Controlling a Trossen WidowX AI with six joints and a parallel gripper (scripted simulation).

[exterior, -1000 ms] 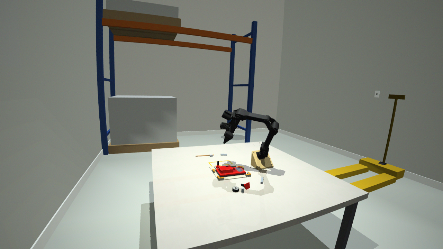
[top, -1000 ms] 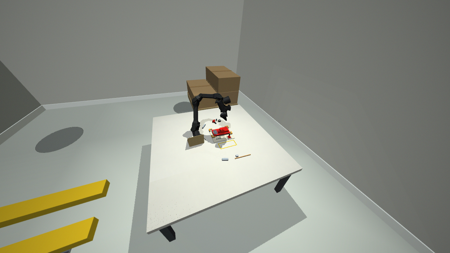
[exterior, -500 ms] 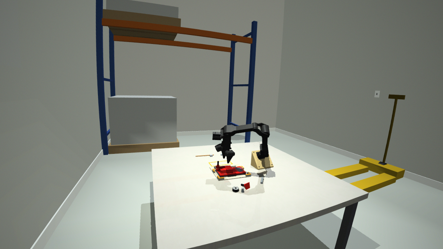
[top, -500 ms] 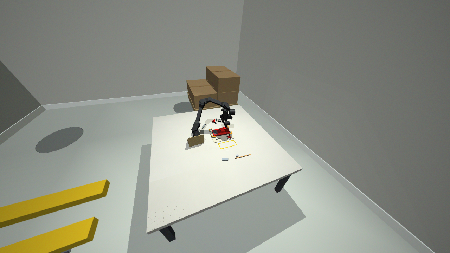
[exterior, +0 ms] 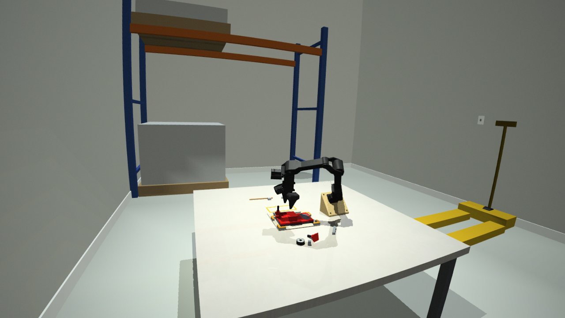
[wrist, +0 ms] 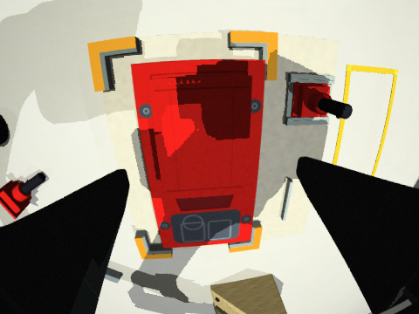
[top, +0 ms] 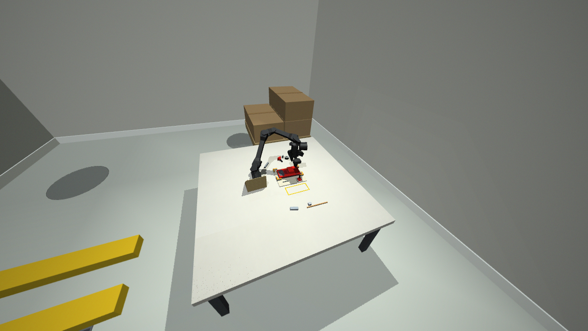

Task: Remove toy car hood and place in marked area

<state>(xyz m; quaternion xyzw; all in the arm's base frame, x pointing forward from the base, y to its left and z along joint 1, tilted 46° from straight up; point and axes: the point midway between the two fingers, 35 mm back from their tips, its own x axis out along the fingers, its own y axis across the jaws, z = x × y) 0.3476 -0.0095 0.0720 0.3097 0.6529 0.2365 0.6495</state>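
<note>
Above the table (top: 246, 230) (exterior: 244, 276): arm arched, gripper (top: 296, 164) (exterior: 291, 205) (wrist: 216, 171) pointing down | red toy car (top: 287, 172) (exterior: 294, 221) (wrist: 209, 170) beneath, between the fingertips in wrist view | fingers wide open, empty

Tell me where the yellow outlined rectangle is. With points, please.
In the wrist view, the yellow outlined rectangle (top: 297, 194) (exterior: 268, 211) (wrist: 343, 124) lies at the right, just beyond the red piece with the black peg (top: 299, 179) (exterior: 278, 213) (wrist: 311, 100).

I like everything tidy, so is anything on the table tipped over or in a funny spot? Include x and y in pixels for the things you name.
Yes, maybe. One red piece with a black handle (exterior: 314, 237) (wrist: 17, 197) lies tipped over on the table. It looks odd because its twin (exterior: 278, 212) (wrist: 320, 104) stands upright in a holder beside the red toy car (top: 283, 173) (exterior: 298, 218) (wrist: 205, 166).
</note>
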